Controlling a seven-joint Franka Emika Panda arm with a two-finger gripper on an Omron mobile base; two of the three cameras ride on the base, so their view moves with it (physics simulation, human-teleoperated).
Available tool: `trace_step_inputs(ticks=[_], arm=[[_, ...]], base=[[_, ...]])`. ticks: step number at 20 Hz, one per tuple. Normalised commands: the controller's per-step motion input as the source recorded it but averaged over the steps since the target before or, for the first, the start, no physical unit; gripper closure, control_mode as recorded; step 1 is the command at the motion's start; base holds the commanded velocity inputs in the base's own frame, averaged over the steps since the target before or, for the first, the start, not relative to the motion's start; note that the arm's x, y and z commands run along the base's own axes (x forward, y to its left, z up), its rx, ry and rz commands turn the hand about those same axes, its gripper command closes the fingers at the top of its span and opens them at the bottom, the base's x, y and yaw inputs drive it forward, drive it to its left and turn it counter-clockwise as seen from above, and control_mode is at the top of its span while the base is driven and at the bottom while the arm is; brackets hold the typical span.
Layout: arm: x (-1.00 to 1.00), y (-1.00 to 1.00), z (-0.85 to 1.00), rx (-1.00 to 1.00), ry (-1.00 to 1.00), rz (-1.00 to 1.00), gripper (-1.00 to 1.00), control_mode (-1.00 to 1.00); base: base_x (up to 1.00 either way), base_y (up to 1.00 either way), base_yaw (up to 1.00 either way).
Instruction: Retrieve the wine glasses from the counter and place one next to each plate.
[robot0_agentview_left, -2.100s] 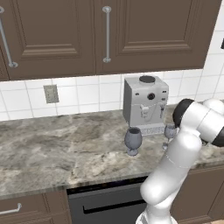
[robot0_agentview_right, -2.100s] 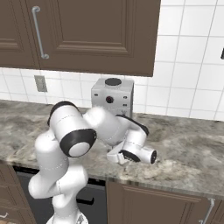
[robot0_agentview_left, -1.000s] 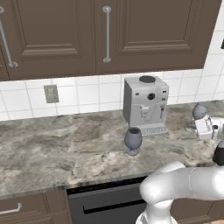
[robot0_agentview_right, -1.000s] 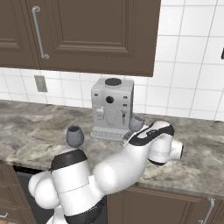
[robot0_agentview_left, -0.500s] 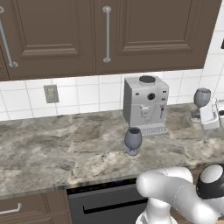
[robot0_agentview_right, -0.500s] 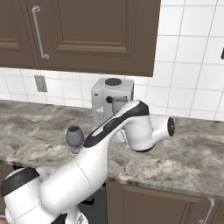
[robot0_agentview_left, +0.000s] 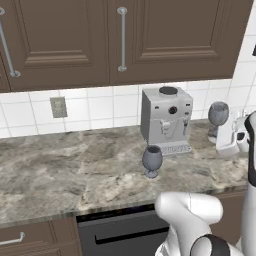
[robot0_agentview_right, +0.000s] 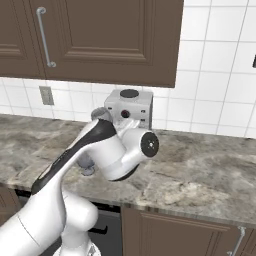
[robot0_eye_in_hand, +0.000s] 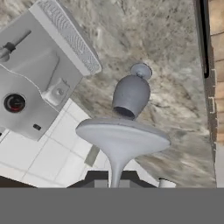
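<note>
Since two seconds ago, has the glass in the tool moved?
Yes. The held glass has lifted off the counter and swung right, away from the coffee machine.

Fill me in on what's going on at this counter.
The robot arm has one wine glass lifted off the marble counter, its gripper shut on the stem, out to the right of the coffee machine. The other wine glass stands on the counter in front of the machine.

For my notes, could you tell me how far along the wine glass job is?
Done: nothing placed yet. In hand: the hand grips one wine glass, held above the counter. Left: deliver it, then fetch the second glass by the coffee machine.
</note>
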Motion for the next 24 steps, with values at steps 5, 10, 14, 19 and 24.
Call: trace_step_inputs(ticks=[5, 10, 14, 19, 24], arm=[[-0.32, 0.17, 0.00, 0.04, -0.15, 0.00, 1.00, -1.00], [-0.09, 0.01, 0.09, 0.06, -0.07, 0.00, 1.00, -1.00], [-0.12, 0.05, 0.26, 0.00, -0.01, 0.00, 1.00, -1.00], [-0.09, 0.03, 0.05, 0.00, -0.01, 0.00, 1.00, 1.00], [0.00, 0.00, 0.00, 0.00, 0.00, 0.00, 1.00, 1.00]], base=[[0.00, 0.00, 0.00], [0.00, 0.00, 0.00], [0.00, 0.00, 0.00], [-0.51, 0.22, 0.01], [-0.89, 0.07, 0.15]])
